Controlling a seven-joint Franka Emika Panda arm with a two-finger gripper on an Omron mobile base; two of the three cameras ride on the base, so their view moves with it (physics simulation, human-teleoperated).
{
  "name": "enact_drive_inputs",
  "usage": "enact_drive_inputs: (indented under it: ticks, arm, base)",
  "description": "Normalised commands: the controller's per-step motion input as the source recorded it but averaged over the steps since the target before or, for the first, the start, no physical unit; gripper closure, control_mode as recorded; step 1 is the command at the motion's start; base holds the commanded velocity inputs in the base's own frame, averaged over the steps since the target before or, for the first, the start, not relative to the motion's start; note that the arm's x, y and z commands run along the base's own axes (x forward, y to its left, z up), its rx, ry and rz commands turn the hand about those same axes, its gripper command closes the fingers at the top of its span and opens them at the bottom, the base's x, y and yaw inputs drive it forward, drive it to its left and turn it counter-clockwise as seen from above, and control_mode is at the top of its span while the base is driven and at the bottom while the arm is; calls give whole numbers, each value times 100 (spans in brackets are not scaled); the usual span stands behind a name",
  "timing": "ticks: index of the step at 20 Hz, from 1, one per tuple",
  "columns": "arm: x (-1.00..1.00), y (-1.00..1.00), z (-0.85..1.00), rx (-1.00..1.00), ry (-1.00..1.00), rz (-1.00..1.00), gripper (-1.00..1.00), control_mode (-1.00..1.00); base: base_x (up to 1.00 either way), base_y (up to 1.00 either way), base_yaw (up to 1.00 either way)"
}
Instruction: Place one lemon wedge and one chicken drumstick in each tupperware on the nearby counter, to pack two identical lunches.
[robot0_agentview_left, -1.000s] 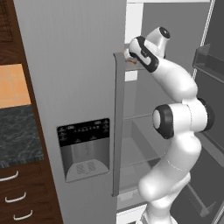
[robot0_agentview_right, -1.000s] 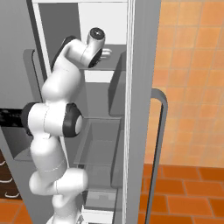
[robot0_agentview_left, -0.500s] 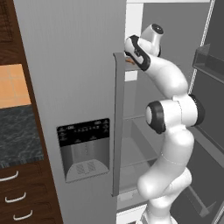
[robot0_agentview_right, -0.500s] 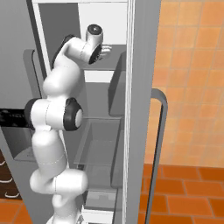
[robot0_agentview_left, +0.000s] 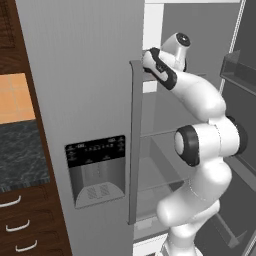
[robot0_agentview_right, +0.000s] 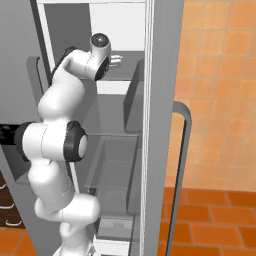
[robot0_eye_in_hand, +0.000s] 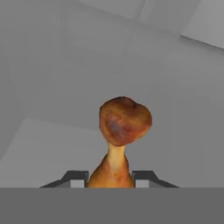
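In the hand view a golden-brown chicken drumstick (robot0_eye_in_hand: 124, 120) lies on a grey fridge shelf, thick end toward me. Its thick orange end sits between my gripper's (robot0_eye_in_hand: 110, 177) dark fingertips (robot0_eye_in_hand: 78, 176), which press against both of its sides. In the right base view the gripper (robot0_agentview_right: 118, 59) reaches onto the fridge's upper shelf (robot0_agentview_right: 120, 82). The dark speckled counter (robot0_agentview_left: 20, 155) lies left of the fridge in the left base view. The lemon wedges and tupperwares are out of view.
The closed left fridge door (robot0_agentview_left: 85, 100), with its dispenser panel (robot0_agentview_left: 96, 170) and long vertical handle (robot0_agentview_left: 134, 145), stands just left of my arm. The open right door (robot0_agentview_right: 160, 125) is on the other side. Empty shelves and a clear bin (robot0_agentview_right: 112, 165) sit lower down. Drawers (robot0_agentview_left: 17, 225) are under the counter.
The jaws have come together from wide open onto the drumstick's thick end. The arm's upper joints have shifted slightly while the hand stays at the upper shelf.
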Motion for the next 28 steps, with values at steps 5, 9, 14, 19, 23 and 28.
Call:
enact_drive_inputs:
  ticks: [5,9,14,19,23,28]
  arm:
    - [-100,-25,51,0,15,-4,100,-100]
    - [-100,-38,16,0,2,-8,100,-100]
    - [-100,-43,-17,0,-8,-8,100,-100]
    - [-100,-4,-48,-4,-5,-10,100,-100]
    - [-100,9,-62,-7,1,-5,100,-100]
    - [-94,0,-59,-1,0,-1,100,-100]
  base:
    - [0,0,0]
    - [0,0,0]
    - [0,0,0]
    - [0,0,0]
    - [0,0,0]
    - [0,0,0]
